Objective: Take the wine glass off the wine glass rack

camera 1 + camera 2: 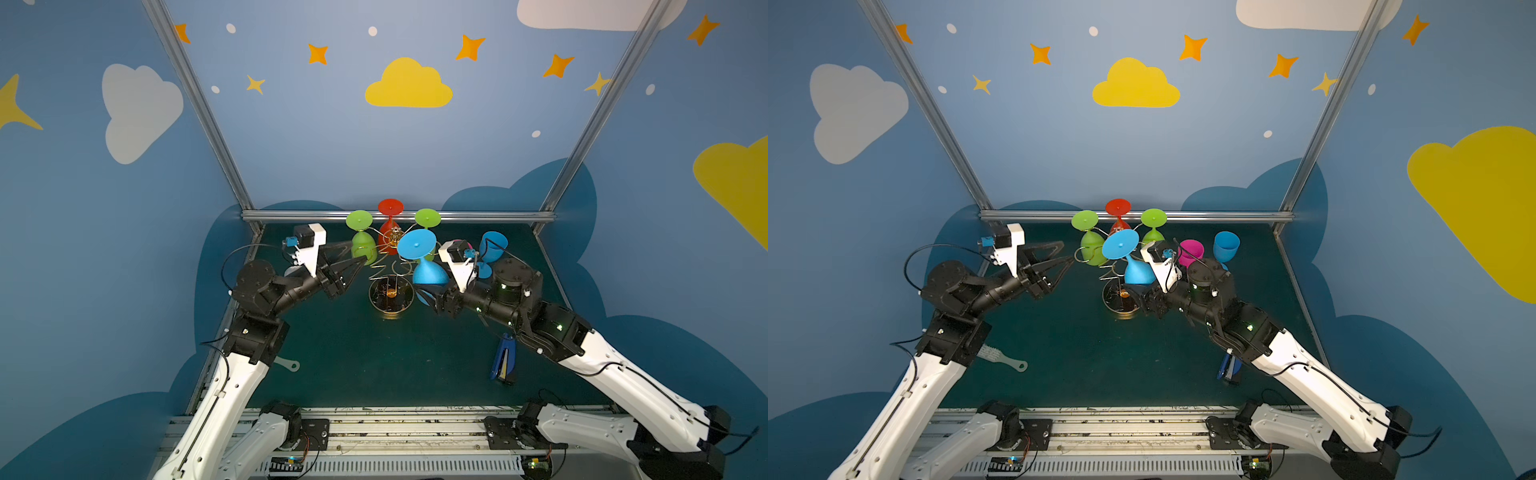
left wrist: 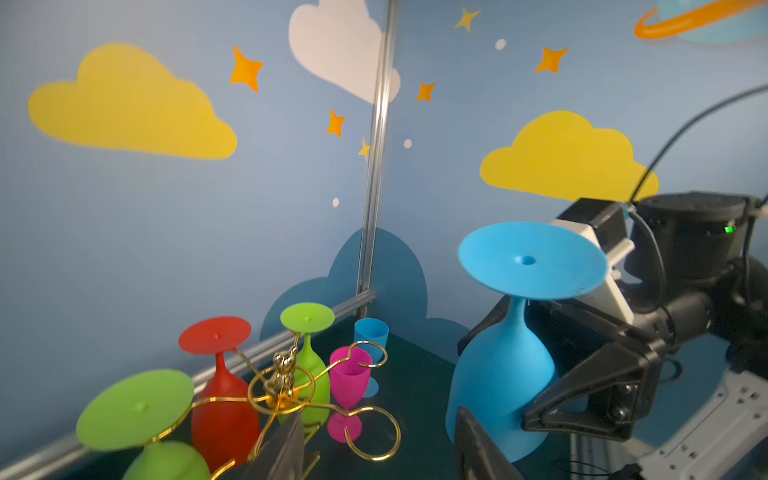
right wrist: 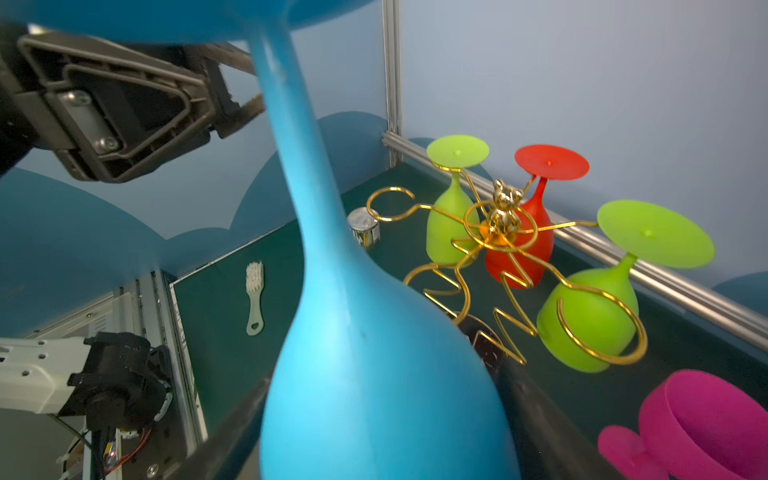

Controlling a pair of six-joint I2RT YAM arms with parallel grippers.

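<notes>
Grips the rounded bowl of the blue wine glass (image 1: 428, 266) with the right hand (image 2: 496, 386), foot up, long axis near upright. Holds it just beside the gold wire wine glass rack (image 3: 490, 245), clear of the curled loops. Shows the left hand (image 1: 1066, 252) parted and empty across the rack. Looks matte, smooth, apt to slip; probably needs turning over before standing on the table (image 1: 374, 365).

An upturned blue wine glass (image 3: 374, 374) fills the foreground, its bowl clasped on both sides by the right gripper (image 3: 386, 424). Behind it the gold wine glass rack (image 3: 500, 232) carries two green glasses (image 3: 451, 224) (image 3: 590, 324) and a red glass (image 3: 536, 253), all hanging foot-up. A pink glass (image 3: 706, 424) stands rim-up near the rack.
</notes>
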